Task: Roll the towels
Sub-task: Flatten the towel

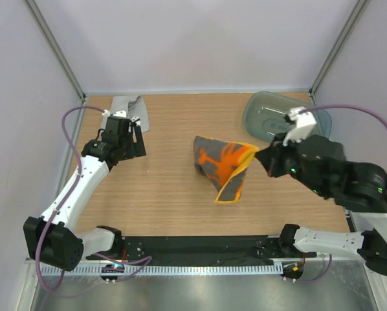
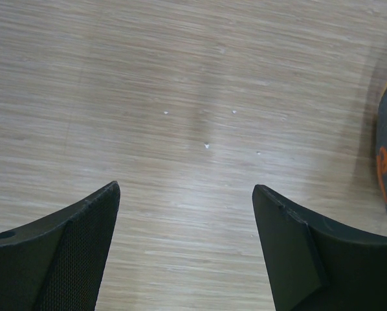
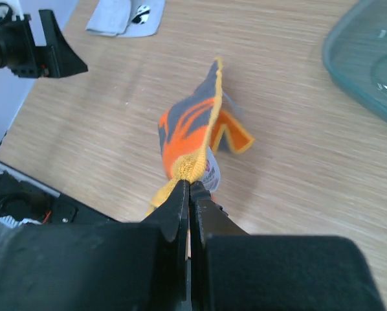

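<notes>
— Where were the towels?
— The orange towel (image 1: 222, 165) hung over mid-counter, the grey towel (image 1: 129, 107) lay on the counter at the far left corner.
— The end effectors?
— The right end effector (image 3: 188, 186) was clamped on the orange towel's raised edge; the left end effector (image 2: 187, 188) stood apart over bare counter.

Table (image 1: 161, 194): light wood top, grain running L–R, a few tiny white specks (image 2: 206, 146) on it. Pale lilac-white walls on 3 sides: back wall (image 1: 193, 39), L wall (image 1: 12, 129), R wall (image 1: 375, 71). Grey metal posts at both back corners, L post (image 1: 54, 45) & R post (image 1: 336, 45). Black strip (image 1: 200, 245) along near edge, steel plate (image 1: 200, 295) below it. Light soft & even; shadows faint.
</notes>
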{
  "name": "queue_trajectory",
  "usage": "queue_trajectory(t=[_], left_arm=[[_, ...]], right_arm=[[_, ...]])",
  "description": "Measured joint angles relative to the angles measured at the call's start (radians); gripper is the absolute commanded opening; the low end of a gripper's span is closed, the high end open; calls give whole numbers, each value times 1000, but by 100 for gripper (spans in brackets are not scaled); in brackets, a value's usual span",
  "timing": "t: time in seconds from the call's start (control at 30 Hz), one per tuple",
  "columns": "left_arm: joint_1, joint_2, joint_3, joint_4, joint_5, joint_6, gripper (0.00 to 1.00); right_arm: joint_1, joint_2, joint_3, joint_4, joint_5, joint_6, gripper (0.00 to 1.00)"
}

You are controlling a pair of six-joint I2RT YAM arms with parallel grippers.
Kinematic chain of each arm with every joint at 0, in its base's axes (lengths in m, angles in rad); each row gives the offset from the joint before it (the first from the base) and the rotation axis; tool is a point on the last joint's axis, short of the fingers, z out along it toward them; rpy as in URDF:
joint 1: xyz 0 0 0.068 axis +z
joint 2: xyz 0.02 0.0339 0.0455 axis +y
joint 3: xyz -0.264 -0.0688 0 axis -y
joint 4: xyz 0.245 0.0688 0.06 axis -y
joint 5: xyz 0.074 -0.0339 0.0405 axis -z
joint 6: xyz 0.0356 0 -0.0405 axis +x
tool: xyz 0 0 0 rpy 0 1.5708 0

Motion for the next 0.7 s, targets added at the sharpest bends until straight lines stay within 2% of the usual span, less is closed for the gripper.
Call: queue_trajectory(t=[0.07,0.17,0.37,0.53,0.7], left_arm=[[-38,12,3,-2,-5,-18,84],[-104,61,19,0,-15,-58,84],[-269,323,121,31,-29,-146,84],[-334,581,278,67,-28,-184,84],[-357,710,351,97,-28,-206,84]], right_arm=[[-2,-71,-16,-56,44,15,1],[-2,-84,-116,-112,69,52,1],[-2,55,-410,-178,38,135,1],[-2,-4,-436,-204,24,172,1],[-2,-41,-435,-208,21,184,1]])
